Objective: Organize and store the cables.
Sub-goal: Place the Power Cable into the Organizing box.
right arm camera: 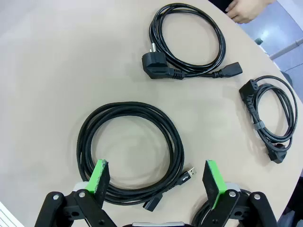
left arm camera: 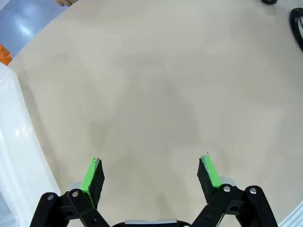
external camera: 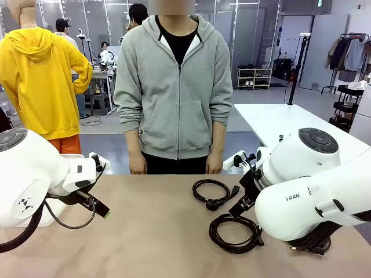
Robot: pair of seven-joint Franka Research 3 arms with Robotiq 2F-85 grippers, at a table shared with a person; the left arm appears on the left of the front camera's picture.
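Storage has not begun, as far as I can judge. From the front I see, on the table [external camera: 139,237] right of centre, a far coil [external camera: 213,194] and a near coil [external camera: 235,233] of black cable. They are close but apart, with the near one just beside my right arm [external camera: 313,202]. My left arm [external camera: 35,185] hangs over the left side, well apart from both. A person [external camera: 174,87] stands at the far edge with hands down.

Left wrist: my left gripper [left arm camera: 151,172] is spread wide over bare table and holds nothing. A pale plastic edge [left arm camera: 14,142] runs down the picture's left. It may be a bin, but I cannot tell.

Right wrist: my right gripper [right arm camera: 158,177] is also spread wide and empty, hovering over the near coil, with part of its loop between the fingers. The far coil lies beyond it, and a third coil [right arm camera: 270,116] sits to the right near the table's edge. All three are left to pick up and put away.
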